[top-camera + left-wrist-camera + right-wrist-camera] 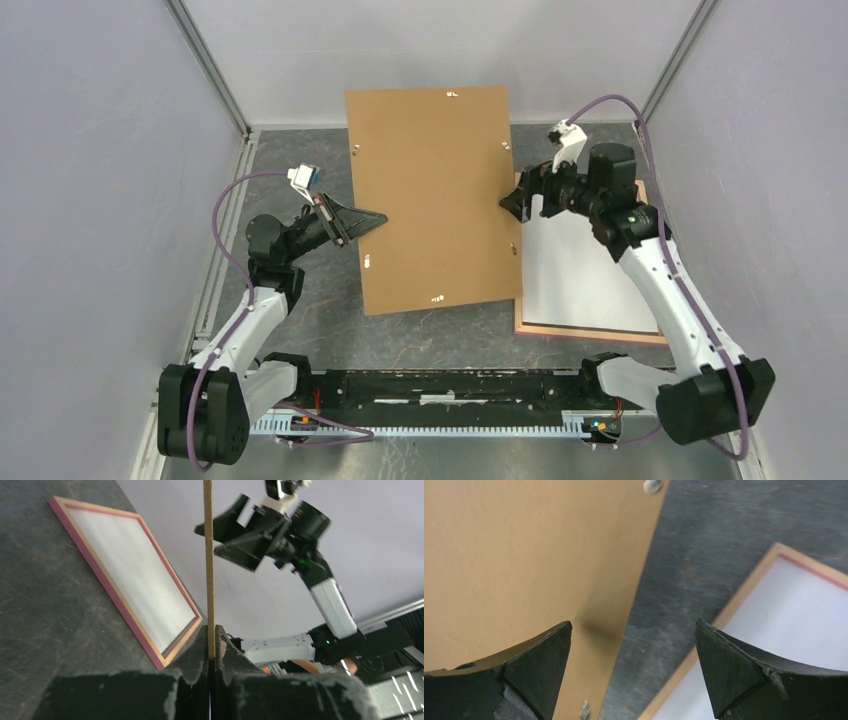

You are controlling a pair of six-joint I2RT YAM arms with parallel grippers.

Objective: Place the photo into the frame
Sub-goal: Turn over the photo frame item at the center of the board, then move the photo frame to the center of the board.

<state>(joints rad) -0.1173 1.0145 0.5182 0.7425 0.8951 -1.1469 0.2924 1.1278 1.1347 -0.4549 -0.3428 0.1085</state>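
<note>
The frame (590, 332), with its salmon-pink rim, lies flat on the table at the right. The photo (580, 280) fills it, plain white back up. A brown backing board (430, 200) hangs tilted over the table's middle. My left gripper (375, 218) is shut on the board's left edge. In the left wrist view the board (208, 555) shows edge-on, rising from between the fingers of that gripper (211, 630). My right gripper (522, 203) stands open at the board's right edge, above the frame's top left corner. Its fingers straddle the board's edge (524, 555) and the frame's rim (744, 587) without touching either.
Grey walls close in the dark table on three sides, with metal rails in the back corners. The board carries small metal clips along its edges, two of them at its right edge (653, 485). The arm bases and a black rail run along the near edge.
</note>
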